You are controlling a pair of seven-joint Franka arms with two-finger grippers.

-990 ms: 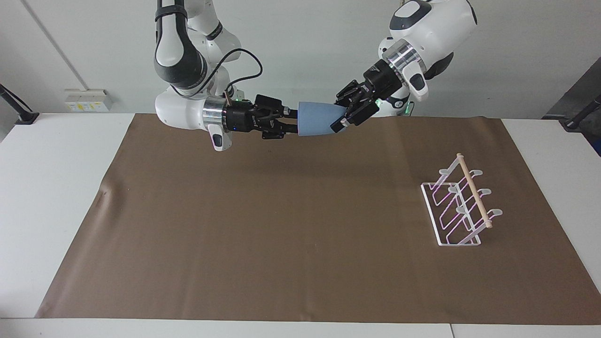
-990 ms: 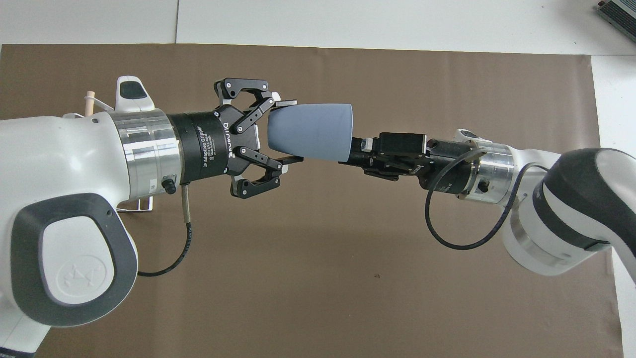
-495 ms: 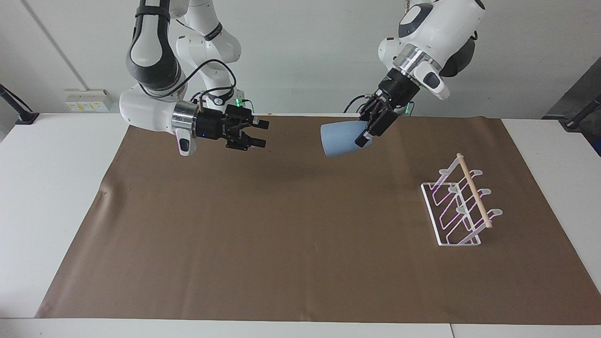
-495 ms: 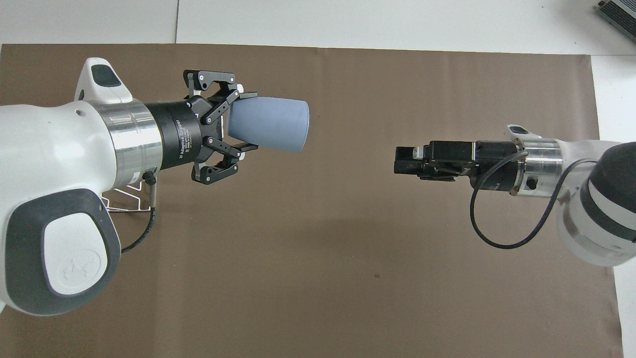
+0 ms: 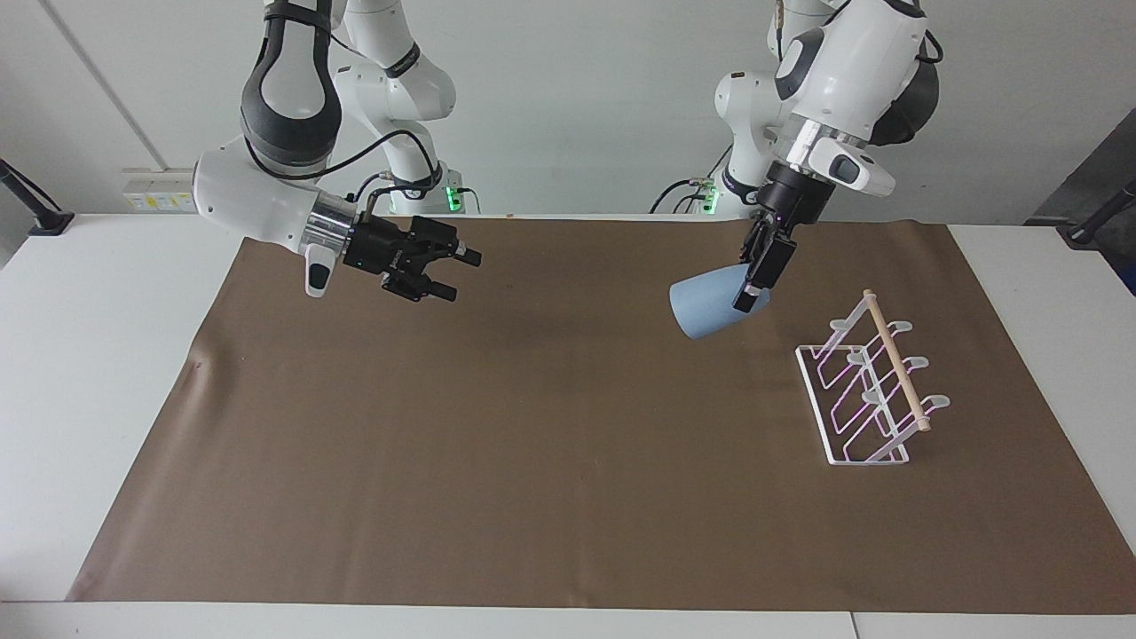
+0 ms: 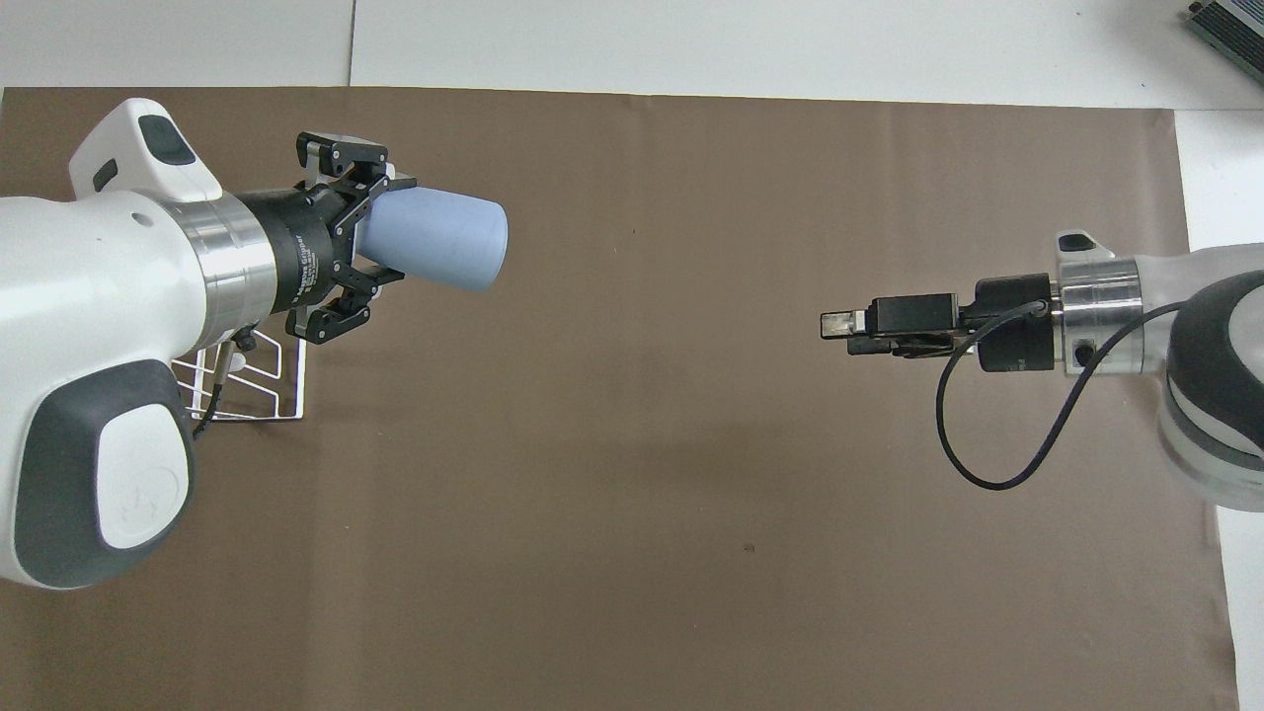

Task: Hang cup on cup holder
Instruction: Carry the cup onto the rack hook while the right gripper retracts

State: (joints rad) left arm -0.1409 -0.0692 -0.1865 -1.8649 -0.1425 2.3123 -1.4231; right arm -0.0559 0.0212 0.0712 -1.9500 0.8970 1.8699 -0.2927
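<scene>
My left gripper [image 5: 750,297] is shut on the narrow base of the light-blue cup [image 5: 706,311]. It holds the cup tilted in the air, mouth slanting down toward the table's middle, over the brown mat just beside the cup holder [image 5: 874,390]. The overhead view shows the same grip [image 6: 395,232] on the cup [image 6: 444,240]. The white wire holder with its wooden dowel stands empty on the mat at the left arm's end. My left arm partly covers it in the overhead view [image 6: 247,385]. My right gripper [image 5: 444,271] is open and empty over the mat at the right arm's end.
A brown mat [image 5: 532,461] covers most of the white table [image 5: 106,355]. A small crease [image 5: 197,362] lies at the mat's edge toward the right arm's end.
My right gripper let go of the cup and drew back toward its own end. My left gripper carried the cup down and toward the holder.
</scene>
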